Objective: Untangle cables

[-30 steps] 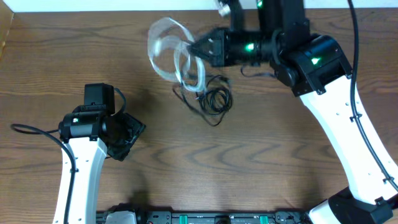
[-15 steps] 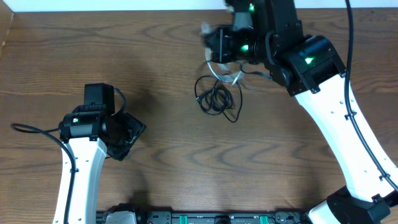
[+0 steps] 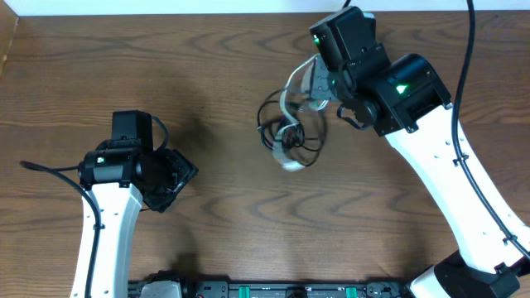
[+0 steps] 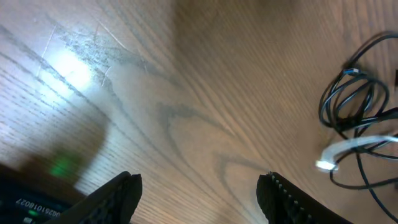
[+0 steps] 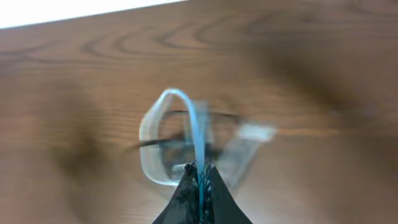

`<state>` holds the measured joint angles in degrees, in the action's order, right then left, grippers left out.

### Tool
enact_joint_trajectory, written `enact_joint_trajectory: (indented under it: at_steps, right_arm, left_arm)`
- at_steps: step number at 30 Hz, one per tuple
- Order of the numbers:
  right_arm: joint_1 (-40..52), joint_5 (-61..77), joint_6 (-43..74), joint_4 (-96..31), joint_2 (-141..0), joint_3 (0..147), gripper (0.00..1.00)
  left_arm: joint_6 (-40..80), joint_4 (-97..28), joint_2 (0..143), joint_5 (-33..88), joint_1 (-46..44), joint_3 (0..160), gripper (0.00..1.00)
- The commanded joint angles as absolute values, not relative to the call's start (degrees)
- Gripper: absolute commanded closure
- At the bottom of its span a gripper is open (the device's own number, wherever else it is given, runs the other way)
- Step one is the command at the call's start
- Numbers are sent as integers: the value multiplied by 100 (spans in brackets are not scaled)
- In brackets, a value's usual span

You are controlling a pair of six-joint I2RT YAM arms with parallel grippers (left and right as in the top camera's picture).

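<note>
Our right arm reaches over the table's (image 3: 207, 223) far middle, its gripper (image 5: 199, 182) clenched on the white cable (image 5: 194, 121), seemingly lifted above the black cables (image 4: 348, 74). Our left gripper (image 4: 199, 196) hovers low with jaws released; its label digits are mostly readable.

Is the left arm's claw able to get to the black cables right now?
Probably yes. The left claw is open, with only bare table between it and the black cables. The right claw holds the white cable right over them, though, so the arms might bump.
</note>
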<state>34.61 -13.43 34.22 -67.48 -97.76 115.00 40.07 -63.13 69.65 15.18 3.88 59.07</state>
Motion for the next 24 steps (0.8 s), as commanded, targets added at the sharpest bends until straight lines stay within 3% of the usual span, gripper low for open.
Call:
enact_joint_trajectory:
  at_steps: [1,4,7,13,24]
  right_arm:
    - [3570,1100,2226,-6302,-9710,11539,99]
    - [3568,2788,1852,-5850,-9712,11539,99]
    - [3588,3520,1861,-5577,-9712,11539,98]
    - [3734,5216,1861,-5183,-9714,11539,99]
    - [4053,6047,1988,-4563,-9714,11539,95]
  left_arm:
    - [3835,-6309,6960,1765,405,5946,35]
    - [3118,-6169,6960,2547,405,5948,35]
    - [2405,-5986,6960,3439,405,5946,35]
    - [2167,-5594,6960,3968,405,5948,35]
    - [2794,-5078,6960,4053,346,5948,35]
